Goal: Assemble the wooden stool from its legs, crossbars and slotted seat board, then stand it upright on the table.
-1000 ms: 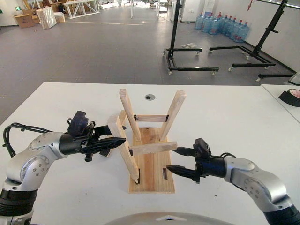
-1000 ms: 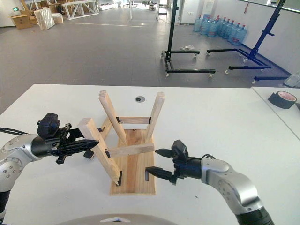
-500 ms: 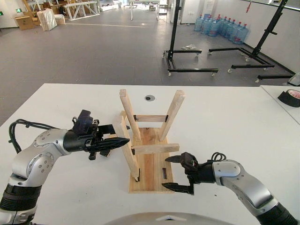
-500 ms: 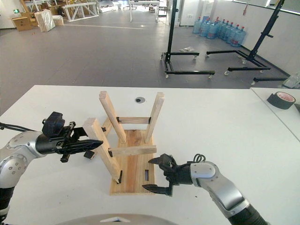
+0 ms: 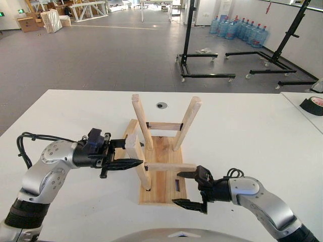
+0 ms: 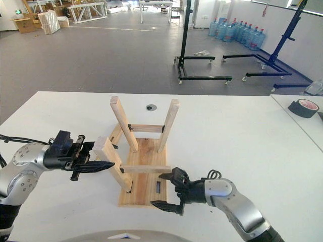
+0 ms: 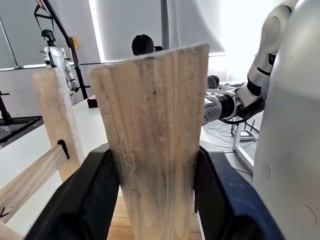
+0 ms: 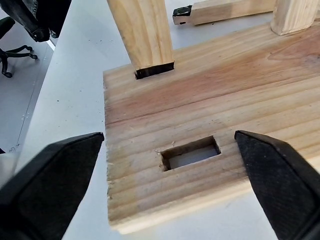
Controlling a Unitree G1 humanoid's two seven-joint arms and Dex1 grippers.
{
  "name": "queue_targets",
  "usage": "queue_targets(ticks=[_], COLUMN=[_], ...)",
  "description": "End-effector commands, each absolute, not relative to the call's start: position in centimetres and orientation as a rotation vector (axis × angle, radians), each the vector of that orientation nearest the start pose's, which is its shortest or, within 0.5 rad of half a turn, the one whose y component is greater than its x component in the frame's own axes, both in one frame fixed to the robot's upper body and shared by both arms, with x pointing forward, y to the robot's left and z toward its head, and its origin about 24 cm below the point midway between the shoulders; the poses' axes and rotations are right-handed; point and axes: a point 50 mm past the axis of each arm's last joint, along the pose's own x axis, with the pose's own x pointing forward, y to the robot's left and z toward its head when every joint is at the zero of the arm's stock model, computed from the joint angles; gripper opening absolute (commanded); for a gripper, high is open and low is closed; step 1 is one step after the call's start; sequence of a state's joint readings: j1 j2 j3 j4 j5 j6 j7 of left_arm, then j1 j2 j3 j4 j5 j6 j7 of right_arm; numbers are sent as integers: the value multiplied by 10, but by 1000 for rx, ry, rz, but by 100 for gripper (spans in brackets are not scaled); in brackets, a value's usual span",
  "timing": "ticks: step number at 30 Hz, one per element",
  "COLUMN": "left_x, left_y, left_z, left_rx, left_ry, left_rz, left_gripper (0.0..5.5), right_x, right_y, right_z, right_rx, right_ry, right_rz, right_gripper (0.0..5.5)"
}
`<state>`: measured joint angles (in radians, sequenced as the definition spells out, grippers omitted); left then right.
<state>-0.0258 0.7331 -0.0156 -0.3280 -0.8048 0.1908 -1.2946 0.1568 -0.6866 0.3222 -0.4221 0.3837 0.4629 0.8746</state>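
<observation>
Since a second ago my right claw has dropped from beside the crossbar to the near end of the seat board, and the leg in my left claw has swung more upright.

Left eye view: my left claw pinches the leg near its top; its lower end sits in the board's near-left corner. The crossbar runs from it across the board's width, its free end hanging above the empty slot at the board's near-right corner. My right claw, fingers spread, straddles that corner, so my right arm is the nearer. The board lies flat on a white table; beyond its far end are grey floor, black racks and water bottles.

Left wrist view: both pads press the leg's sides.

Right wrist view: the empty slot lies between my parted fingertips, its long axis pointing from one to the other.
</observation>
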Motion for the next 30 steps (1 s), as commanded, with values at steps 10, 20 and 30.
queue_targets(ticks=[10, 20, 30], left_x=[171, 183, 202], left_y=[205, 204, 202], left_z=[66, 81, 101], left_rx=[403, 460, 445], left_ry=[463, 396, 341], left_rz=[-1561, -1526, -1387], left_gripper=[200, 200, 354], right_x=[147, 153, 154], right_y=[-141, -139, -143], right_z=[23, 19, 13], right_rx=[22, 3, -1], right_ry=[634, 618, 620], right_rz=[1193, 1150, 1134], right_gripper=[482, 482, 482])
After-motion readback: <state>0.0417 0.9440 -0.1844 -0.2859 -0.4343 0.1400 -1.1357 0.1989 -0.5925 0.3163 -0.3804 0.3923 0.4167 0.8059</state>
